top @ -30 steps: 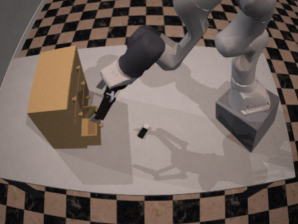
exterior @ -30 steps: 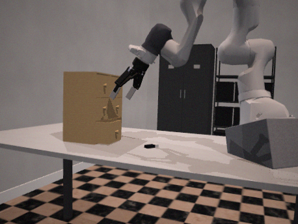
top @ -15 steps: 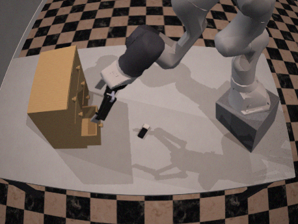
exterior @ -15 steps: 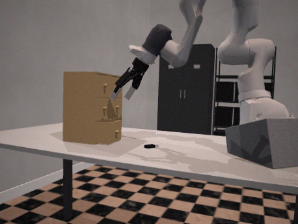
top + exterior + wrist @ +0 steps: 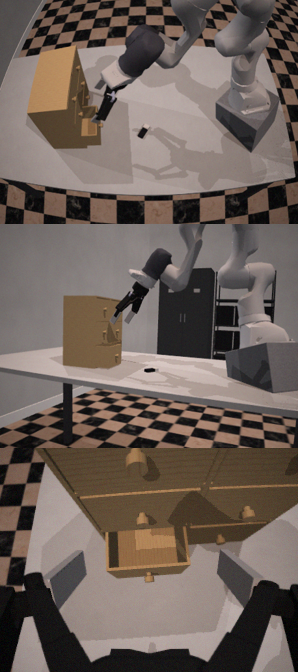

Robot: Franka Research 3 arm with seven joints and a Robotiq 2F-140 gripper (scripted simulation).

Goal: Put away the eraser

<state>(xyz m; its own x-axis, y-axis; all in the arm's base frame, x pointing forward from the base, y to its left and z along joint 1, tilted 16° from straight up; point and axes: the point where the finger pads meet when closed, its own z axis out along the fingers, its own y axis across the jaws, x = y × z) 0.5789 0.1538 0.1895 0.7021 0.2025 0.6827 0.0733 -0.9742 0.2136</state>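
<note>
A small black eraser with a pale end lies flat on the grey surface, alone, well apart from the wooden chest that stands to its left. The chest's knobbed front faces right, toward the eraser. One bottom drawer is pulled partway out, and the wrist view looks straight into it: only bare wooden floor shows, with a dark strip at one side that cannot be made out as an object. The other drawers appear pushed in. The end effector hangs in the air just in front of the chest, above the open drawer, tilted down toward it, its fingers spread fully apart and holding nothing. This pose likely serves to look inside the drawer and check for the matching eraser. Far to the right, the arm rises from a grey pedestal. The eraser on the surface has not yet been picked up.
</note>
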